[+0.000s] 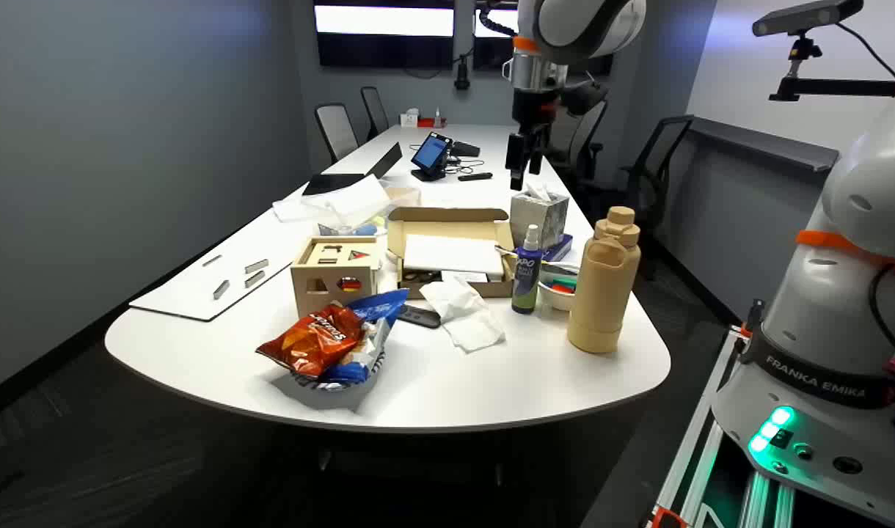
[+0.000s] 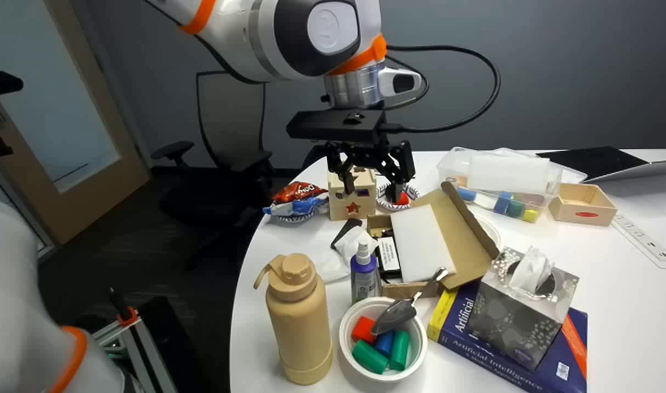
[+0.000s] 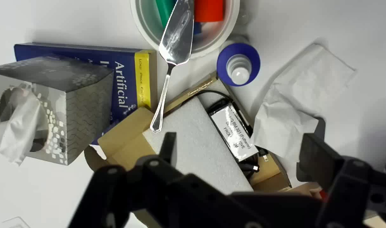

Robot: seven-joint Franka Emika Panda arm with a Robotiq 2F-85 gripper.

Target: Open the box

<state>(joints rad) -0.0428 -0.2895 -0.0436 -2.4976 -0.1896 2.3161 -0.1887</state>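
The box (image 1: 312,297) is a small tan wooden cube with shaped cut-outs in its top and sides. It stands upright behind the snack bags, and its top looks in place. It also shows in an exterior view (image 2: 339,213), partly behind a gripper finger, and a corner of it shows at the lower right of the wrist view (image 3: 302,189). My gripper (image 1: 525,170) is open and empty, high above the table. In the wrist view the spread fingers (image 3: 239,152) are over the larger cardboard box, apart from the wooden box.
An open cardboard box (image 2: 469,245) holds white foam and a labelled black device. A cake server (image 3: 177,41) spans it and a white bowl (image 3: 137,15). A spray bottle (image 1: 526,275), tall tan bottle (image 1: 601,293), tissue box (image 2: 516,316) on a book and snack bags (image 1: 319,341) stand around.
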